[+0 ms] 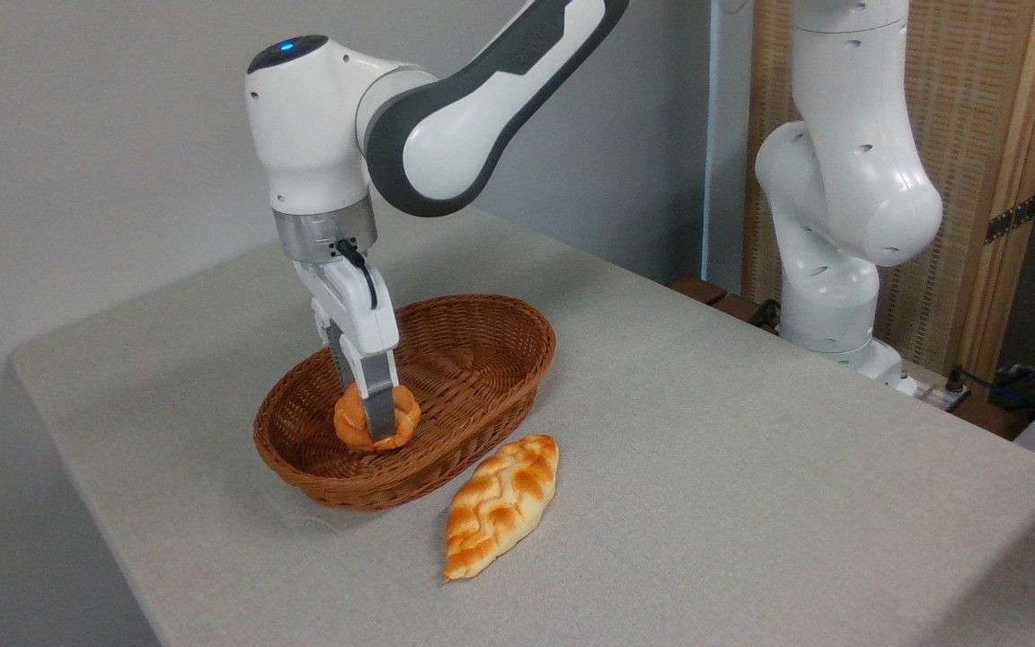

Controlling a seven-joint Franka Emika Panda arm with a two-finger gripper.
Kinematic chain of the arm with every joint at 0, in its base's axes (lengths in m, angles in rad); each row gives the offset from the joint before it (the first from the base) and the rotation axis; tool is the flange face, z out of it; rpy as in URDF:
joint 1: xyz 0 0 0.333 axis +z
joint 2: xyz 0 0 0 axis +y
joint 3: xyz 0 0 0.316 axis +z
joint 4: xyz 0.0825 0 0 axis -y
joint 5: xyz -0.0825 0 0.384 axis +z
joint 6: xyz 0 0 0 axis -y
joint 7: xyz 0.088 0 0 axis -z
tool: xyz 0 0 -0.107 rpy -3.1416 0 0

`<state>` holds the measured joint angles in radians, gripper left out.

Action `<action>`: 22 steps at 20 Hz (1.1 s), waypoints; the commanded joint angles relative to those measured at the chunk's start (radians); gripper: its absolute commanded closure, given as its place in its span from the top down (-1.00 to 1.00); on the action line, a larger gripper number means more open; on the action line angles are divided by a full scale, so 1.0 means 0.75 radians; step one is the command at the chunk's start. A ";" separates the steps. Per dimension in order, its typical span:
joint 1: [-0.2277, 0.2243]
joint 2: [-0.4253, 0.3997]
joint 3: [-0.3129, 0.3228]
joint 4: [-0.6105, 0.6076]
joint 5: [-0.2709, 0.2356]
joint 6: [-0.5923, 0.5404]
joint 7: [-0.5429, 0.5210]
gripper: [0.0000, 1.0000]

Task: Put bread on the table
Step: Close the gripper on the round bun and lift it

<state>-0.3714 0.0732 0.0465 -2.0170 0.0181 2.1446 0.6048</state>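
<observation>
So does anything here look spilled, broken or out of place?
Nothing is spilled or broken. The one odd sight is the braided loaf, which lies on the table beside the wicker basket rather than in it. Inside the basket, the gripper fingers are closing on the small bun.

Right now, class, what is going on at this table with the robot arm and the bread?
The gripper is closing on a small round bun inside the wicker basket, its fingers reaching straight down. The bun seems to be still on the basket floor, though that is hard to confirm. A longer braided loaf already lies on the table just in front of the basket. The bun has not yet reached the table.
</observation>
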 commanded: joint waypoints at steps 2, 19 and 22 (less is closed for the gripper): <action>-0.006 -0.010 0.014 0.010 -0.014 0.033 -0.005 -0.21; -0.002 -0.202 0.118 0.080 -0.067 -0.141 -0.003 -0.11; 0.000 -0.245 0.171 0.080 -0.059 -0.196 0.000 -0.11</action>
<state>-0.3670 -0.0684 0.1310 -1.9594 -0.0172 2.0536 0.6040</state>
